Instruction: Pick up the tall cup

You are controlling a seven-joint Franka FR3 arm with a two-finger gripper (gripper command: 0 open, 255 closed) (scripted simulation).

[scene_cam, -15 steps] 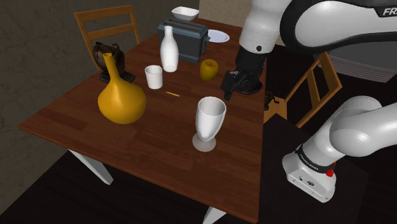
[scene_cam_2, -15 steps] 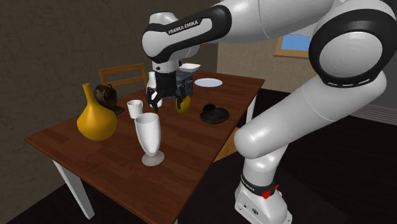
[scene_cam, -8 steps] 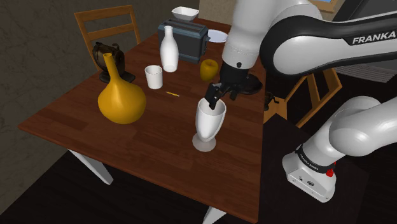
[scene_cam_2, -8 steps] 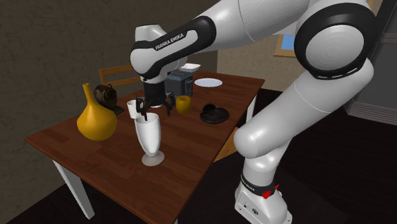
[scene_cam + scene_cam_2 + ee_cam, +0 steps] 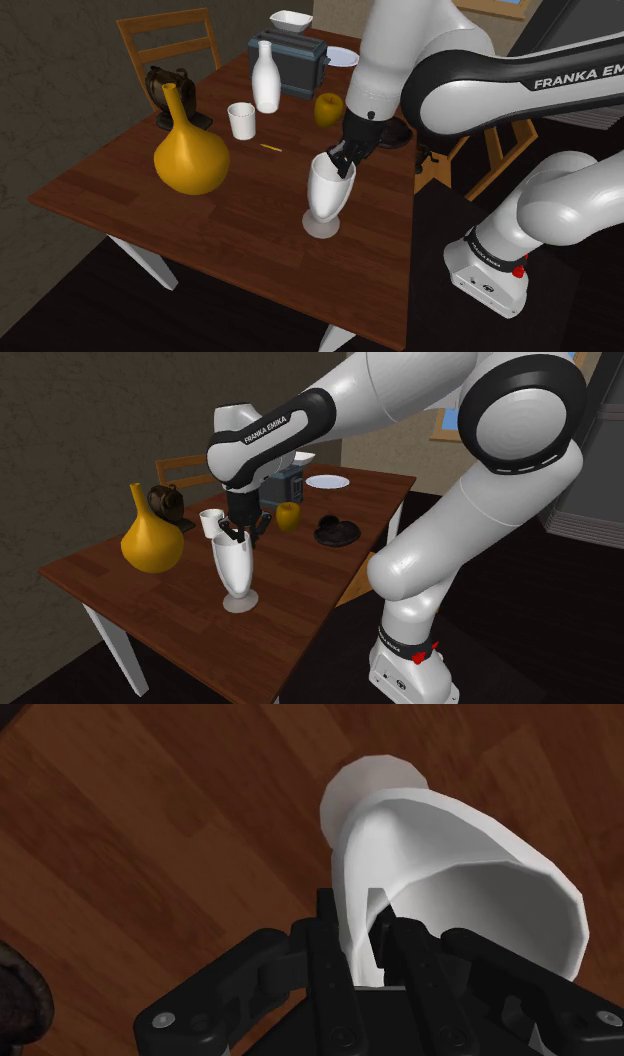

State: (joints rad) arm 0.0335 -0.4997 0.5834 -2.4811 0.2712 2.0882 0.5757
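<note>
The tall cup (image 5: 328, 195) is a white footed goblet standing upright near the front middle of the brown wooden table (image 5: 110, 185). My black gripper (image 5: 338, 163) sits at its rim, on the side nearest the arm. In the wrist view the gripper (image 5: 365, 939) is shut on the cup (image 5: 450, 854), with one finger inside the wall and one outside. The second exterior view has the gripper (image 5: 235, 539) at the top of the cup (image 5: 234, 567), whose foot rests on the table.
A yellow long-necked vase (image 5: 190, 155) stands to the shoulder view's left of the cup. Behind are a small white cup (image 5: 241, 120), a white bottle (image 5: 265, 77), a dark toaster (image 5: 300, 60), a yellow apple-like object (image 5: 328, 108) and a white plate (image 5: 343, 57). Wooden chairs flank the table.
The gripper has come from beside the yellow apple-like object down to the tall cup's rim, and its fingers have shut on the wall. The cup stands where it was.
</note>
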